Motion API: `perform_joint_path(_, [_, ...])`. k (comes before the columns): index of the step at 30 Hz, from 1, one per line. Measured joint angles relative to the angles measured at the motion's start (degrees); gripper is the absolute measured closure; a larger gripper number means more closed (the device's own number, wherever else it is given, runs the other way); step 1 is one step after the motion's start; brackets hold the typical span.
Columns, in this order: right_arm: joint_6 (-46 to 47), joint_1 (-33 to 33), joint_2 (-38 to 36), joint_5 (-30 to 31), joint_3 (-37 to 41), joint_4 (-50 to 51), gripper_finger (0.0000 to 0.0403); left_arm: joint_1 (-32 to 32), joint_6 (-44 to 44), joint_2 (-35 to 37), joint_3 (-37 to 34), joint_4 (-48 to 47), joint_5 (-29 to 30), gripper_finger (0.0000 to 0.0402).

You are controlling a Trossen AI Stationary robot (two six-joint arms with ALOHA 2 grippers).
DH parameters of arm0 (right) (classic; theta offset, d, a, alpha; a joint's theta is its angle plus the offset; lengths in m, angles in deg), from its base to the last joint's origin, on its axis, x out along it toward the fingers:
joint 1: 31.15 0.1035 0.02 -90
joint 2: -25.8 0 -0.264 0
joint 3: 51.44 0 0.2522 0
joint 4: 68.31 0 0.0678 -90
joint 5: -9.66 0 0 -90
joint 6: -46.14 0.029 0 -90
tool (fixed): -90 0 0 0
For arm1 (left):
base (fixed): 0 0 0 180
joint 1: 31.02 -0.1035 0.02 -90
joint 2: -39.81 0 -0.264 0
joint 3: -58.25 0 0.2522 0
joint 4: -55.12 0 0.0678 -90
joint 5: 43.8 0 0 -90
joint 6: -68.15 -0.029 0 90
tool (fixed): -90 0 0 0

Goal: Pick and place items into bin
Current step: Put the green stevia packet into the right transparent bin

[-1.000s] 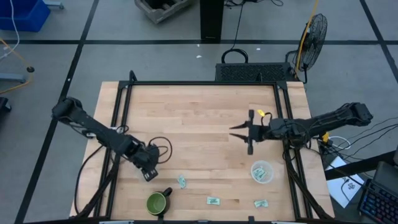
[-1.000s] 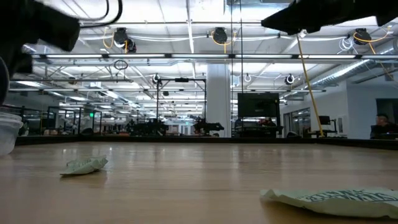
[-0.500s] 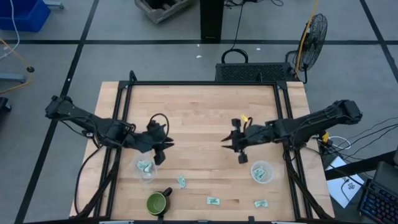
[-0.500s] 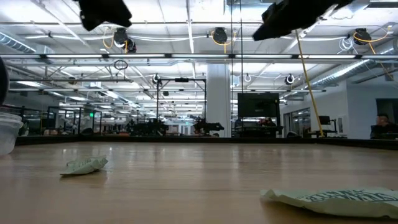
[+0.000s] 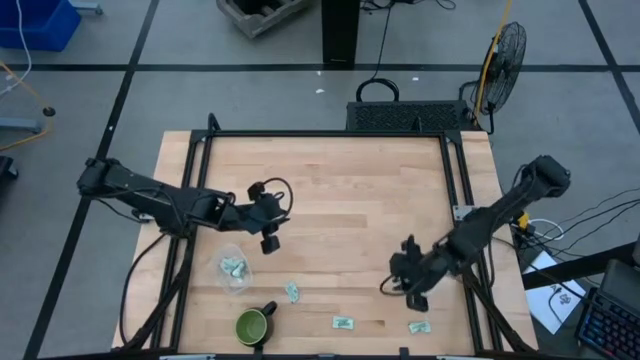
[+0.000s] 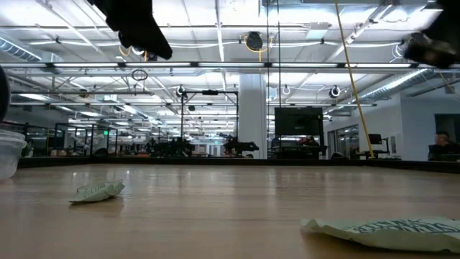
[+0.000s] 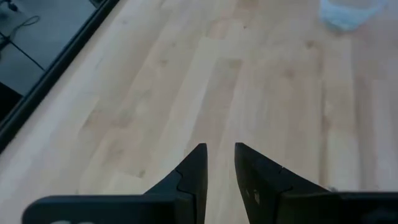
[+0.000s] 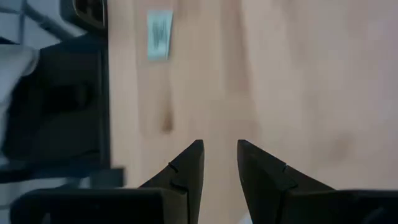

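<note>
Packets: three loose ones lie on the table (image 5: 330,190) along its front edge. The nearest packet (image 5: 418,327) sits just beside my right gripper (image 5: 408,282), on the front-edge side of it. Its long axis runs roughly along that edge. In my right wrist view a packet (image 8: 159,34) shows ahead of the fingers and off their line, near the table's front edge. I take it for the middle one, so I'd need to swing onto the nearest one before descending.

My right fingers stand slightly parted with bare wood between them, gripping nothing.

The middle packet (image 5: 343,322) is farther along the edge. The far packet (image 5: 292,292) lies beyond that, near the dark green mug (image 5: 252,326).

A clear cup (image 5: 233,268) on the left already holds a packet.

My left gripper (image 5: 268,238) hangs near that cup, toward mid-table, with its fingers also a little apart and empty. It's well apart from the nearest packet.

My call: the right arm takes the nearest packet, and the far packet suits the left.
</note>
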Motion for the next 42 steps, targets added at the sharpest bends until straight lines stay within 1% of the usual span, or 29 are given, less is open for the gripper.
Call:
perform_joint_path(2, [5.1, 1.6, 1.8, -2.9, 2.2, -3.8, 0.0305, -0.9, -1.2, -0.6, 0.0, 0.4, 0.0, 0.0314])
perform_joint_path(4, [7.6, 2.5, 3.5, -6.2, 3.6, -9.9, 0.0295, -1.7, -2.2, -1.1, 0.0, 1.4, 0.0, 0.0314])
perform_joint_path(7, [7.7, 3.2, 5.5, -9.2, 3.9, -18.6, 0.0280, -2.7, -2.6, -1.1, -0.1, 2.0, 0.0, 0.0314])
perform_joint_path(9, [7.8, 3.8, 6.5, -10.1, 3.9, -21.0, 0.0271, -3.4, -1.9, -1.3, 0.0, 2.5, 0.0, 0.0314])
perform_joint_path(11, [8.5, 4.6, 7.2, -12.0, 3.9, -21.3, 0.0265, -3.8, -1.3, -1.5, 0.0, 2.6, 0.0, 0.0314])
perform_joint_path(13, [11.3, 5.3, 8.1, -13.4, 3.9, -20.4, 0.0262, -4.1, -1.2, -1.4, 0.0, 3.6, 0.0, 0.0314])
perform_joint_path(17, [19.0, 6.1, 9.9, -20.5, 3.9, -17.6, 0.0261, -4.8, -1.1, -1.4, 0.0, 6.2, -0.1, 0.0314])
perform_joint_path(19, [21.0, 6.7, 10.4, -22.5, 3.9, -17.0, 0.0261, -5.3, -2.7, -1.4, 0.0, 8.9, -0.1, 0.0314])
perform_joint_path(23, [23.7, 8.0, 10.9, -22.6, 3.9, -16.3, 0.0261, -6.4, -6.6, -1.4, 0.0, 13.6, -0.1, 0.0314])
perform_joint_path(26, [25.6, 9.1, 11.6, -20.3, 3.9, -12.6, 0.0261, -6.7, -7.7, -1.4, 0.0, 15.1, -0.1, 0.0314])
perform_joint_path(29, [24.9, 10.6, 12.5, -16.6, 3.9, -10.1, 0.0261, -7.0, -9.0, -1.4, 0.0, 14.8, -0.1, 0.0314])
perform_joint_path(32, [24.1, 11.6, 13.4, -16.1, 3.9, -10.8, 0.0261, -7.0, -10.2, -1.4, 0.0, 14.8, -0.1, 0.0314])
perform_joint_path(37, [23.1, 13.0, 14.3, -10.8, 3.9, -10.6, 0.0261, -7.0, -10.3, -1.4, 0.0, 14.7, -0.7, 0.0314])
perform_joint_path(42, [22.2, 13.5, 16.0, -10.5, 3.9, -10.9, 0.0261, -7.0, -10.2, -1.4, 0.0, 14.7, -2.8, 0.0314])
